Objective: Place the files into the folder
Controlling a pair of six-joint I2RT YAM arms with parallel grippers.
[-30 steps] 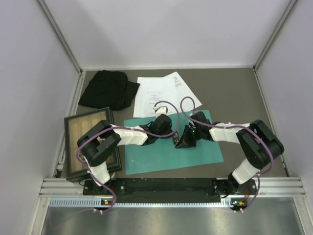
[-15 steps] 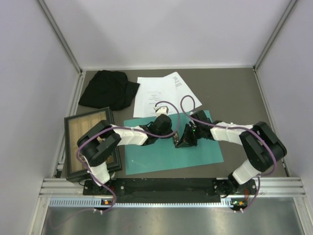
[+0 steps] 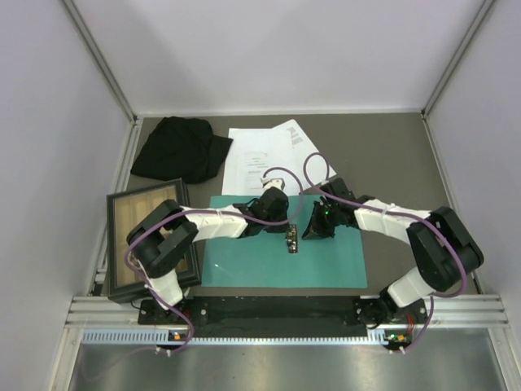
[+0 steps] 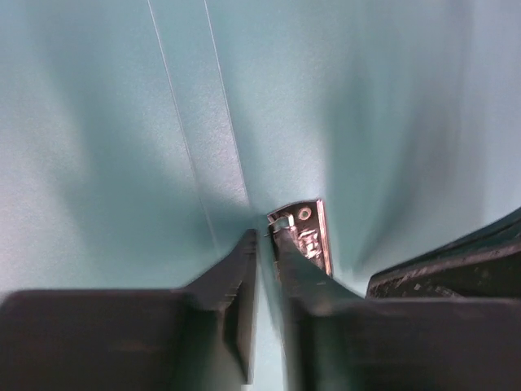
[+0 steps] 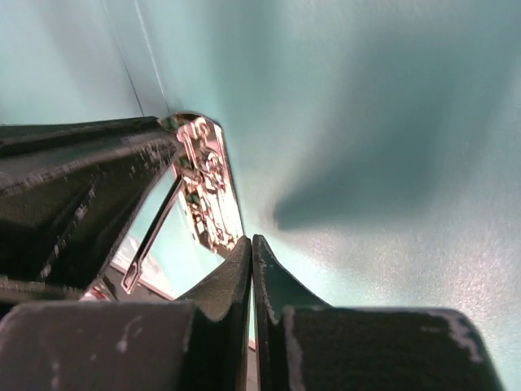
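Note:
The teal-green folder (image 3: 244, 262) lies open and flat on the table, with a metal clip (image 3: 291, 238) standing at its spine. The files (image 3: 264, 155), white printed sheets, lie fanned just beyond its far edge. My left gripper (image 3: 282, 227) is low over the folder, its tips right beside the clip (image 4: 311, 232). Its jaws (image 4: 264, 236) are almost together with nothing seen between them. My right gripper (image 3: 313, 230) is on the clip's other side. In the right wrist view its jaws (image 5: 251, 240) are closed tip to tip next to the clip (image 5: 207, 187) on the folder (image 5: 366, 122).
A crumpled black cloth (image 3: 179, 148) lies at the far left. A dark-framed wooden tray (image 3: 151, 236) sits at the left, touching the folder's left edge. Grey walls close in the table on three sides.
The folder has swung from tilted to square with the table's front edge. My right gripper has drawn back to the right, and the clip now stands uncovered between the grippers.

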